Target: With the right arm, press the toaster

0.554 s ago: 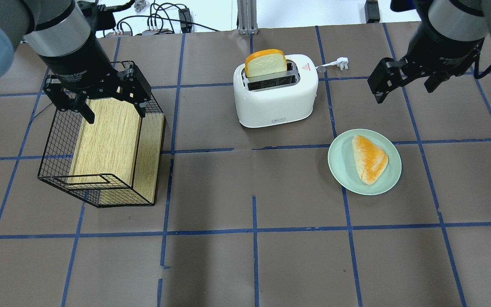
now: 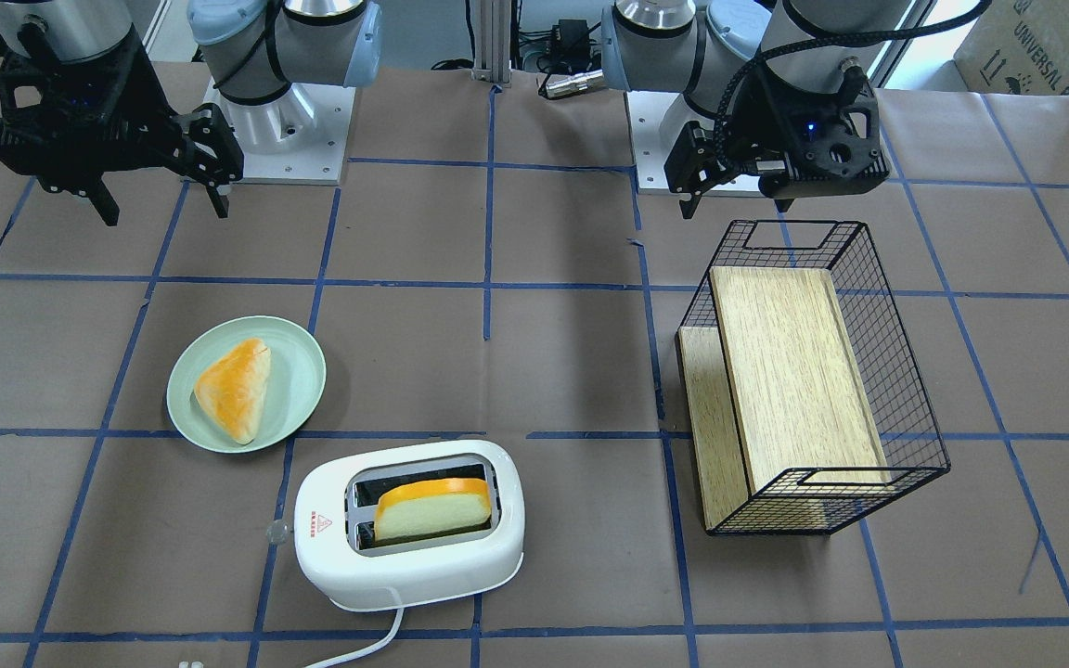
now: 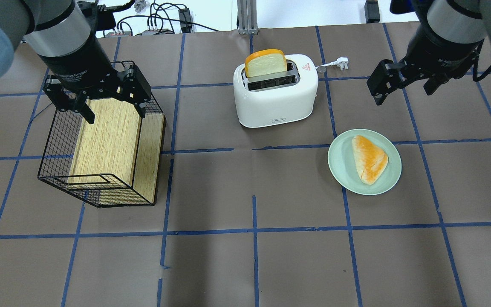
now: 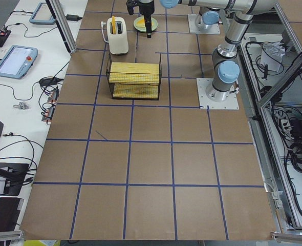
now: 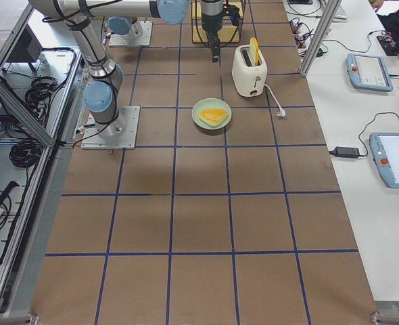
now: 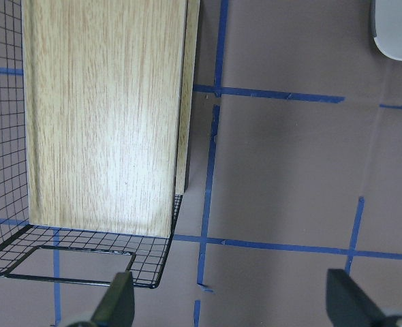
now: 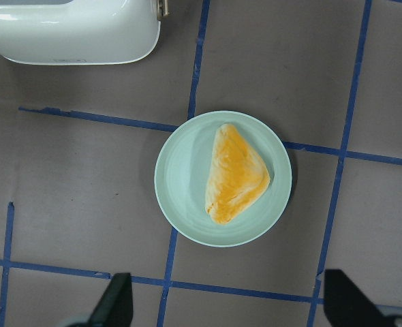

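Front view: the white toaster point(image 2: 409, 557) stands on the side of the table point(image 2: 572, 371) away from the robot, long axis across the table, a bread slice point(image 2: 432, 508) raised in one slot. Overhead view: the right gripper point(image 3: 402, 93), fingers spread wide and empty, hovers off the toaster's right end, where the lever knob point(image 3: 321, 67) sticks out; nothing stands between them. The left gripper point(image 3: 115, 114), also spread and empty, hangs over a wire basket point(image 3: 53, 162), farther off. Right wrist view: a plate point(image 7: 180, 184) with a pastry point(image 7: 236, 174) lies below, the toaster's end at top left.
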